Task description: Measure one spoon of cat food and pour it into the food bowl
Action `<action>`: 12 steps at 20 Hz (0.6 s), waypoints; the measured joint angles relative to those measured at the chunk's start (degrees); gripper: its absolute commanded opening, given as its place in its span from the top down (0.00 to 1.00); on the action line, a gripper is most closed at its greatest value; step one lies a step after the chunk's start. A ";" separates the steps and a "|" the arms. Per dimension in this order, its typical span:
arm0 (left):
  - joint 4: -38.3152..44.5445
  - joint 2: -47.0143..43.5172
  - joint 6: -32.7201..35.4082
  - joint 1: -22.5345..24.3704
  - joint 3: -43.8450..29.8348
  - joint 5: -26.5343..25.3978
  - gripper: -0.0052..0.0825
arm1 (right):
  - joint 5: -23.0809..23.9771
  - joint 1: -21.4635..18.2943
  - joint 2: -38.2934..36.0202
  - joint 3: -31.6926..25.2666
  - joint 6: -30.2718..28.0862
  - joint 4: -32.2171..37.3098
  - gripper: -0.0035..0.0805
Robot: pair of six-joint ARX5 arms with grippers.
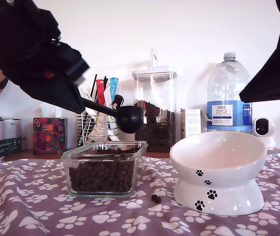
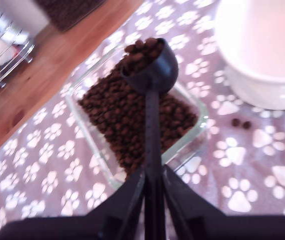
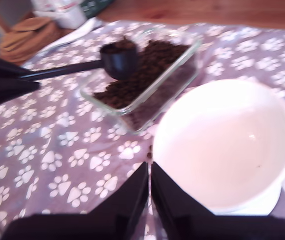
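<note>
My first gripper [image 2: 154, 181] is shut on the handle of the black spoon [image 2: 151, 70]. The spoon's cup [image 1: 129, 119] hangs above the square glass dish [image 1: 104, 167], heaped with brown cat food [image 2: 141, 49]. The dish holds more cat food [image 2: 132, 120]. The white food bowl [image 1: 218, 169] with black paw prints stands empty at the exterior view's right. My second gripper [image 3: 149, 176] is shut with nothing in it and hovers beside the bowl's rim [image 3: 162, 117]. That arm [image 1: 272, 69] shows at the exterior view's upper right.
Two loose pellets [image 1: 155, 198] lie on the paw-print cloth [image 1: 32, 206] between dish and bowl. Behind stand a clear kibble canister [image 1: 154, 110], a water jug [image 1: 228, 96], a wire rack with packets [image 1: 96, 123], a tissue box [image 1: 49, 135] and a small white camera [image 1: 264, 129].
</note>
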 measured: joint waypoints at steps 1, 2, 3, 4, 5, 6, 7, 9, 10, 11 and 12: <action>0.44 -0.63 1.49 0.39 -0.15 1.81 0.97 | -1.42 0.00 0.00 0.00 0.04 -0.04 0.96; 1.33 -0.96 2.97 0.61 -0.15 3.04 0.97 | -2.45 0.00 -0.02 0.00 0.17 -0.04 0.96; 2.69 -1.25 4.59 0.79 -0.15 4.42 0.97 | -2.89 0.00 -0.02 0.00 0.87 -0.07 0.96; 3.82 -1.33 6.08 0.81 -0.15 5.88 0.96 | -2.95 0.00 -0.02 0.00 1.55 -0.09 0.96; 4.83 -1.33 7.30 0.81 -0.15 7.82 0.96 | -2.95 0.00 -0.15 0.00 1.66 -0.22 0.96; 5.68 -1.33 8.15 0.81 -0.15 9.46 0.96 | -2.93 0.00 -0.59 0.00 1.66 -0.79 0.96; 6.38 -1.33 8.46 0.81 -0.15 11.06 0.96 | -2.95 0.00 -1.57 0.00 1.66 -1.77 0.96; 7.26 -1.33 8.66 0.81 -0.15 13.64 0.97 | -2.84 0.00 -4.33 0.09 1.66 -3.98 0.96; 7.80 -1.33 8.68 0.81 -0.15 14.53 0.96 | -2.73 0.00 -5.86 0.26 1.64 -5.16 0.96; 8.85 -1.33 8.72 0.81 -0.15 15.93 0.96 | -2.73 0.00 -7.02 0.72 1.60 -5.66 0.96; 10.01 -1.29 8.83 0.81 -0.15 17.31 0.96 | -2.67 0.00 -7.98 1.46 1.60 -5.64 0.96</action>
